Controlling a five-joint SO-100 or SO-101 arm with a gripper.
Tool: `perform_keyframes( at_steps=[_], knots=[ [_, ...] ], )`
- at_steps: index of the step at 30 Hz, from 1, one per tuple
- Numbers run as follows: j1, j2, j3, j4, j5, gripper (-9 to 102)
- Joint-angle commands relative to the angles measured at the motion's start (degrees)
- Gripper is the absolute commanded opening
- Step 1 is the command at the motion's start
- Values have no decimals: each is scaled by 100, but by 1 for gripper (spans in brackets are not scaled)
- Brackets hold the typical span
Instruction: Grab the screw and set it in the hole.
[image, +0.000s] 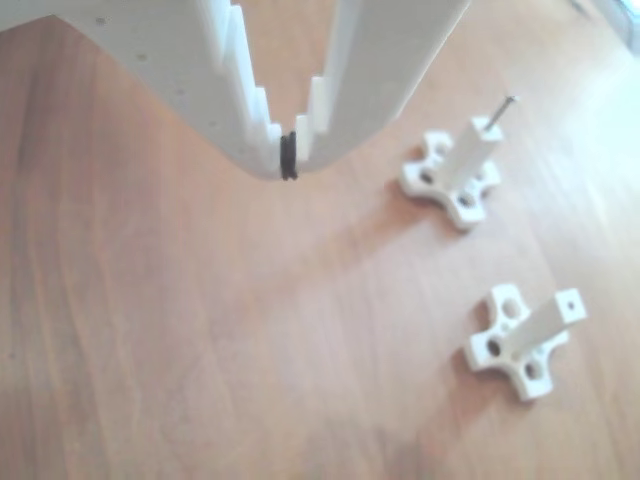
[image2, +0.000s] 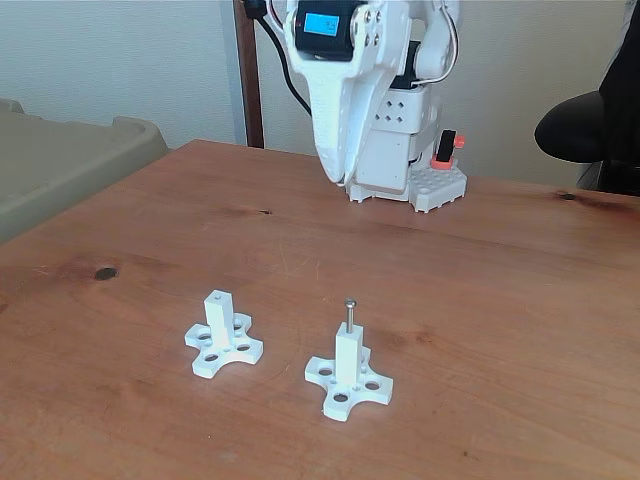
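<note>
White hand (image: 289, 158) closed and empty, pointing down, raised above the table.

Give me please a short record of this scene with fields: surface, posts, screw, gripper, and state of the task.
surface: brown wooden table
posts: two white posts on cross-shaped bases with holes, standing apart
post with screw, on the right in the fixed view
empty post, on the left in the fixed view, top hole free
screw: thin, silver, standing upright in the top of its post, head up
gripper: white, raised above the table, jaws closed at the tips, holding nothing
state of the task: screw sits in a hole; gripper is away from both posts
</note>
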Motion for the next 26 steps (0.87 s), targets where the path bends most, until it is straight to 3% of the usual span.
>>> perform_keyframes(
  at_steps=[1,12,26],
  knots=[
    [18,615,422,-360,-62,-4],
    [185,2584,1819,-571,-431,-4],
    [466,4131,2364,237,-404,-4]
  ],
)
